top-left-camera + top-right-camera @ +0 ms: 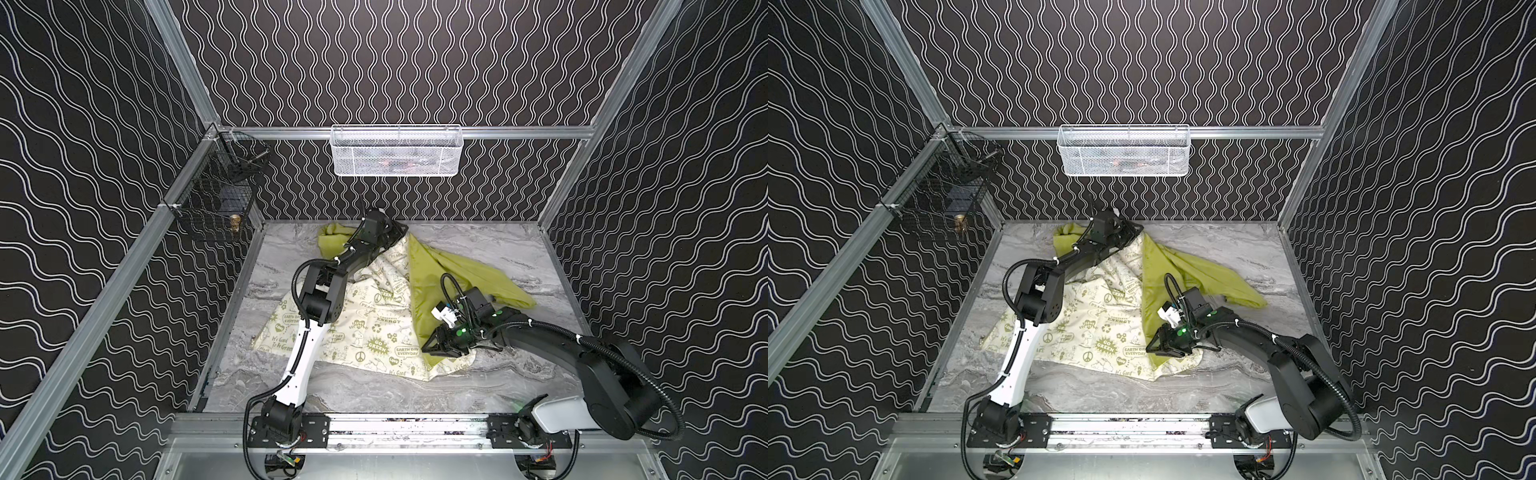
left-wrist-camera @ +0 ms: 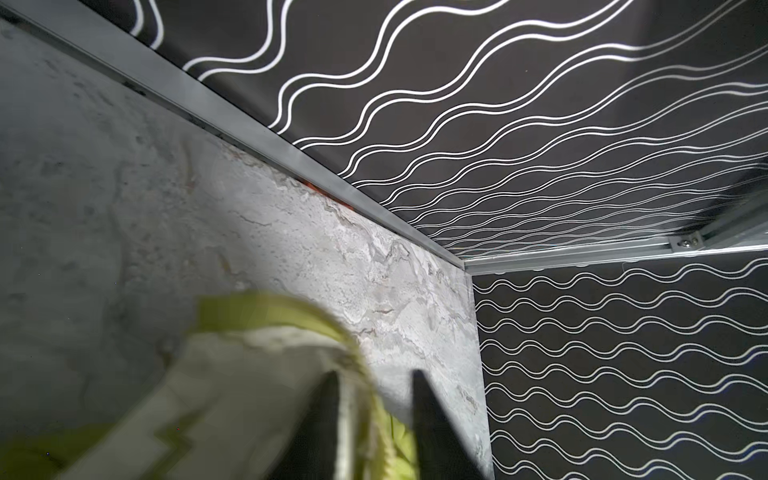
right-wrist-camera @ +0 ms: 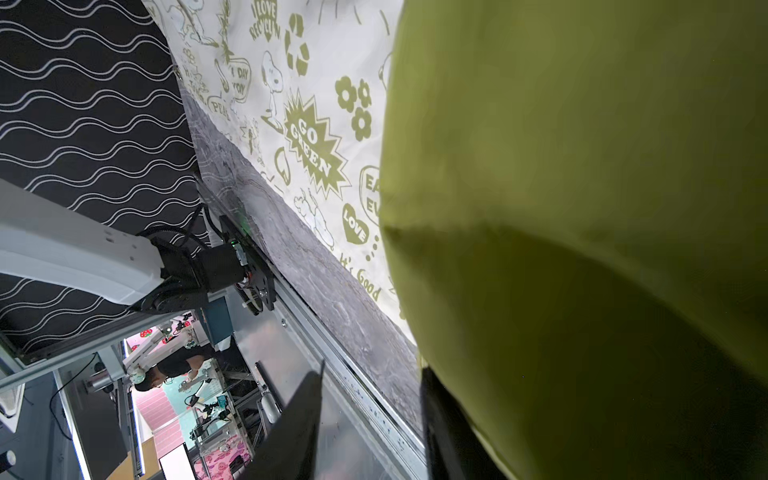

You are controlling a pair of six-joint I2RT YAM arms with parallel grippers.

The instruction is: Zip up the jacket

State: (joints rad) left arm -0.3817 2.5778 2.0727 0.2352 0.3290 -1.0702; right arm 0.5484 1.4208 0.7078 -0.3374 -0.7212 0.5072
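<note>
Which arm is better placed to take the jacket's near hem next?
Likely right: the right gripper is open at that hem; the left gripper is at the jacket's far end.

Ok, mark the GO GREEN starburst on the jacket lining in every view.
In a top view: the GO GREEN starburst sits low centre in the picture, on the jacket, near its hem.
In a top view: same spot on the jacket, slightly further left in the picture.
Left wrist: not in it.
Right wrist: upper middle of the picture, beside the jacket's plain green side.
Shared landmark: grey marble tabletop, in all four.
</note>
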